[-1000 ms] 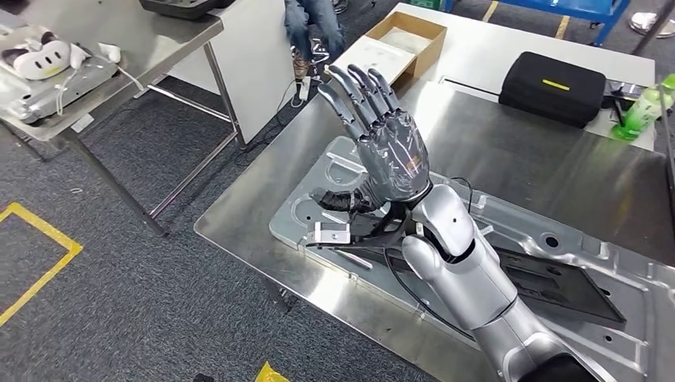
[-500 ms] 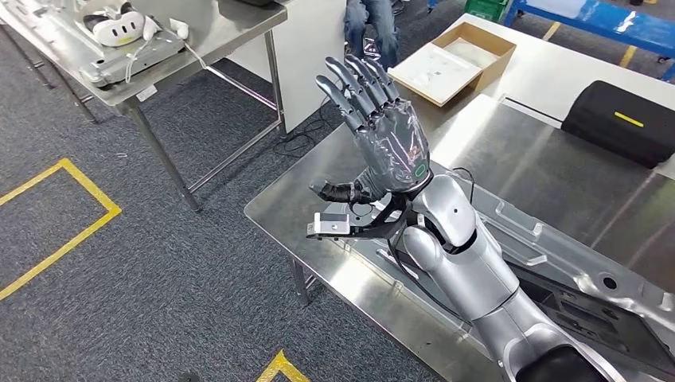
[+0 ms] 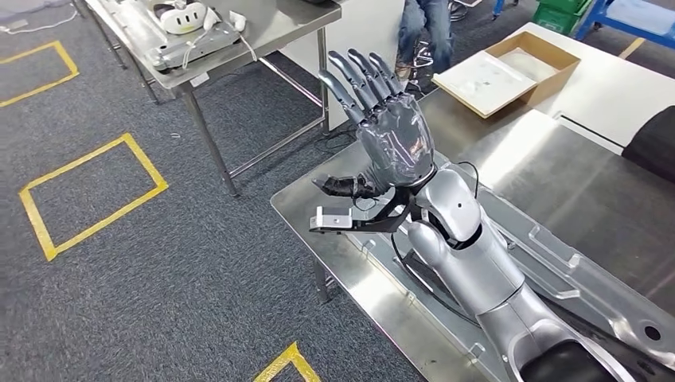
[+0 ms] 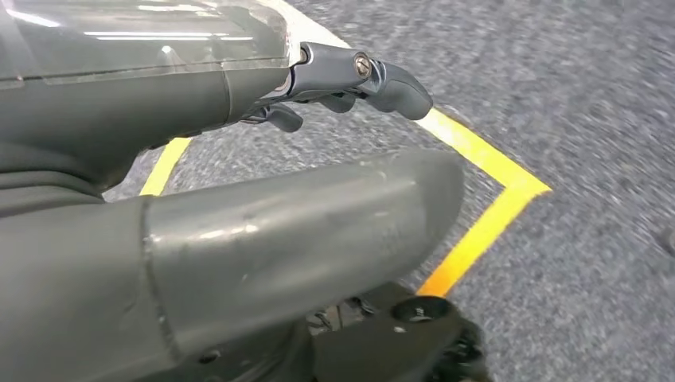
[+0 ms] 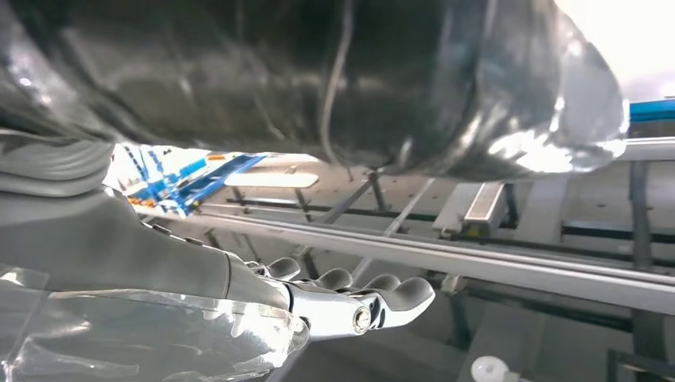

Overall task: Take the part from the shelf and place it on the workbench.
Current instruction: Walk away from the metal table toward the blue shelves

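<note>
- Lying flat on the steel workbench [image 3: 509,159], the large grey part [image 3: 557,263] is seen
- right hand [image 3: 380,119] is raised above it, fingers spread, nothing held
- left hand [image 4: 239,199] is empty, fingers loosely extended

Right hand [image 3: 390,135] raised above near-left corner of steel workbench [image 3: 509,159], fingers [image 3: 358,76] spread, holding nothing. Large pressed metal part [image 3: 557,255] lies flat on bench under the forearm. Open cardboard box [image 3: 509,68] far right; second steel table [image 3: 263,32] far left.
</note>
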Motion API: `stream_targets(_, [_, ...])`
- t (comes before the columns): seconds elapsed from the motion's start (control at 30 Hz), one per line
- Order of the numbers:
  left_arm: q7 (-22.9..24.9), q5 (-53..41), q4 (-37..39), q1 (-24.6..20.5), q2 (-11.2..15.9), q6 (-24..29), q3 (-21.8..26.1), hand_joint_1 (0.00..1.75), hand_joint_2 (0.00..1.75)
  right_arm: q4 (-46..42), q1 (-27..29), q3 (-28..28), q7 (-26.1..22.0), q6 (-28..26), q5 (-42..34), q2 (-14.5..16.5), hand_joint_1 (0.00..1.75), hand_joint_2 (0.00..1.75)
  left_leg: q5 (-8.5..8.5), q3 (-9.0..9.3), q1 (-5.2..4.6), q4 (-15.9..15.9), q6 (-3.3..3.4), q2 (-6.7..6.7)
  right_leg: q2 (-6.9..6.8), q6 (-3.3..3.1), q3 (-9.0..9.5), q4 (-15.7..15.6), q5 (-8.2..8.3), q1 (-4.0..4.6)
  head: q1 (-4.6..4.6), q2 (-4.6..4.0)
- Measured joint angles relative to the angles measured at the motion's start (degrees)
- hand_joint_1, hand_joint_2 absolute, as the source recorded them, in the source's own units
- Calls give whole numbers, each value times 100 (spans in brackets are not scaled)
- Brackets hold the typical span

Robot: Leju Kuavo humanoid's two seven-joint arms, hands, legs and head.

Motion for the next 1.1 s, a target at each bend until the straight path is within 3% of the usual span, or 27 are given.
stream_targets(0.07, [2,-10,0,0,1,0,0,0,0,-72,5,-1,37,-5,12,-58,0,0,343,373,-6,-689,31,125,-125,24,23,6,-24,6,-1,0])
stream_targets(0.13, [-3,-32,0,-32,1,-2,0,0,0,-148,19,-9,66,-17,30,-128,0,0,538,715,-56,-1331,103,308,-231,71,49,12,-54,38,1,0])
stream_targets(0.17, [-4,-46,0,-49,0,-2,0,0,0,-179,35,-16,78,-23,45,-161,0,0,548,779,-80,-1464,139,351,-279,97,63,9,-66,54,3,0])
stream_targets(0.23, [-5,-72,0,-67,-1,-2,0,0,0,-223,70,-31,89,-32,71,-206,0,0,551,782,-96,-1495,209,255,-363,154,92,-10,-78,67,4,0])
stream_targets(0.27, [-5,-80,0,-68,-4,-1,0,0,0,-243,84,-38,90,-34,79,-222,0,0,566,791,-86,-1519,243,205,-335,186,102,5,-105,55,5,0])
stream_targets(0.33, [-5,-90,0,-84,-10,-1,0,0,0,-283,99,-62,92,-38,85,-264,0,0,604,810,-60,-1571,319,109,-97,241,-15,293,-313,25,5,0])
stream_targets(0.4, [-13,-93,0,-115,-13,-2,0,0,0,-306,141,-92,96,-42,90,-316,0,0,617,807,-54,-1581,358,4,156,268,-352,993,-675,10,5,0])
stream_targets(0.43, [-22,-91,0,-129,-12,-3,1,0,0,-308,176,-105,96,-43,95,-337,0,0,617,805,-56,-1577,365,-62,199,275,-537,1352,-804,11,5,0])
stream_targets(0.47, [-32,-92,0,-137,-11,-4,1,0,0,-308,213,-117,96,-46,102,-357,0,0,616,805,-57,-1569,366,-137,215,279,-659,1564,-827,11,5,0])
stream_targets(0.5, [-39,-97,0,-142,-10,-5,2,0,0,-309,239,-132,95,-50,110,-374,0,0,613,806,-58,-1557,364,-215,225,276,-686,1566,-733,10,5,0])
stream_targets(0.53, [-43,-105,0,-146,-9,-5,2,0,0,-315,252,-149,95,-56,117,-388,0,0,607,807,-58,-1540,358,-294,248,267,-606,1342,-533,7,5,0])
stream_targets(0.57, [-48,-112,0,-150,-8,-5,2,0,0,-330,255,-170,93,-62,123,-402,0,0,597,806,-56,-1521,347,-368,326,253,-448,955,-289,-1,5,0])
stream_targets(0.63, [-65,-116,0,-174,-7,-5,2,0,0,-361,249,-214,89,-71,137,-421,0,0,581,777,-61,-1482,307,-496,578,220,-165,283,-3,-19,4,0])
stream_targets(0.7, [-108,-114,-1,-213,-4,-5,2,0,0,-387,242,-243,80,-83,165,-431,0,0,592,729,-50,-1475,241,-614,681,191,-90,79,6,-8,3,0])
stream_targets(0.77, [-158,-114,-3,-233,12,-4,2,0,0,-410,217,-256,72,-93,197,-428,0,0,605,702,-36,-1487,167,-686,550,136,-61,27,23,-16,4,0])
stream_targets(0.83, [-189,-118,-7,-252,25,-3,1,0,0,-432,187,-269,69,-97,232,-415,0,0,472,605,-52,-1272,109,-448,404,58,-2,-36,44,-42,-10,0])
stream_targets(0.9, [-198,-125,-9,-304,25,-3,0,0,0,-449,181,-284,72,-100,284,-403,0,0,144,296,-50,-618,64,-116,250,10,33,-55,35,-25,-26,0])
stream_targets(0.97, [-188,-148,-9,-347,25,-3,0,0,0,-456,195,-291,81,-103,337,-404,0,0,-72,-30,-32,22,32,-16,89,-3,43,-44,12,-5,-26,0])
stream_targets(1.0, [-180,-160,-9,-352,26,-3,0,0,0,-460,204,-293,88,-105,361,-405,0,0,-30,-61,-28,78,26,-1,14,-1,50,-40,-2,-1,-26,0])
stream_targets(1.03, [-168,-169,-9,-352,28,-3,0,0,0,-466,210,-296,95,-107,381,-405,0,0,112,31,-27,-101,28,17,-54,7,63,-36,-16,0,-27,0])
stream_targets(1.1, [-147,-178,-9,-356,37,-4,0,0,0,-491,211,-311,105,-108,407,-405,0,0,463,443,-45,-880,59,177,-175,41,104,-31,-54,9,-27,0])
